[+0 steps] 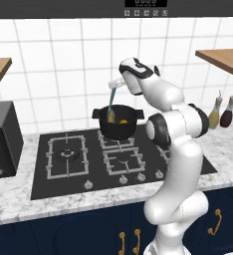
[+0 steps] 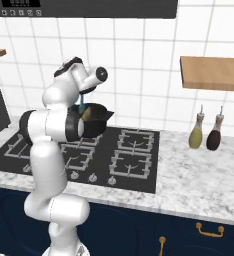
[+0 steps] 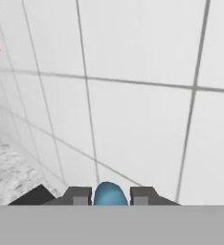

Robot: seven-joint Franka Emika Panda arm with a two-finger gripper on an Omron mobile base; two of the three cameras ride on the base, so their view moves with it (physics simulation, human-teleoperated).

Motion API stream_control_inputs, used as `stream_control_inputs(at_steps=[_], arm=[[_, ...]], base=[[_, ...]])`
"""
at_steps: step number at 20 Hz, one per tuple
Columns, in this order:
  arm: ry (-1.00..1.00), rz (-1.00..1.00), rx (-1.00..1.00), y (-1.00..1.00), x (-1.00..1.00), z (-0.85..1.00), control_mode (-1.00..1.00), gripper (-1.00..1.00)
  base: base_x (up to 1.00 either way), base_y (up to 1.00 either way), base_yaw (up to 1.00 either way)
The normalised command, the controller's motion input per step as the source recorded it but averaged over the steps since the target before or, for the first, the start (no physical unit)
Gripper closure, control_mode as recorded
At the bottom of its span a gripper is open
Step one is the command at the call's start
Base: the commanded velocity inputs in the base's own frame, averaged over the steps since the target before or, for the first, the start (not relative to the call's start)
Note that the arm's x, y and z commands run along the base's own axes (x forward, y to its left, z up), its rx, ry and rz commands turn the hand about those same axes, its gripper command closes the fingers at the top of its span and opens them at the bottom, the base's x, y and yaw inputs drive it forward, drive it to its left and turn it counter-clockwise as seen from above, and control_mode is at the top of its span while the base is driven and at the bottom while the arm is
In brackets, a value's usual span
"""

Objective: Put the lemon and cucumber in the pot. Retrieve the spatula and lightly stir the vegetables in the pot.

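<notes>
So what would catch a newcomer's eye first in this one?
Probably the white arm reaching over the black hob, its gripper shut on a slim teal spatula that hangs down into the round matte black pot on a rear burner. Inside the pot sit a small yellow-orange lemon and a yellowish-green cucumber. Two bottles stand on the marble counter to the right.

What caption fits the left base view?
End effector holding slim teal spatula upright in round matte black pot on the stove.
</notes>
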Motion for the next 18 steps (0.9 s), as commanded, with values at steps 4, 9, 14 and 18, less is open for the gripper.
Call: stream_control_inputs(at_steps=[4,9,14,18], arm=[[0.00,0.13,0.00,0.00,0.07,-0.29,-1.00,1.00],[0.00,0.08,-0.01,0.00,0.17,-0.47,-1.00,1.00],[-0.06,0.02,-0.11,-0.04,0.02,-0.41,-1.00,1.00],[-0.18,0.00,-0.07,-0.23,-0.45,0.46,-1.00,1.00]], base=[[0.00,0.00,0.00],[0.00,0.00,0.00],[0.00,0.00,0.00],[0.00,0.00,0.00]])
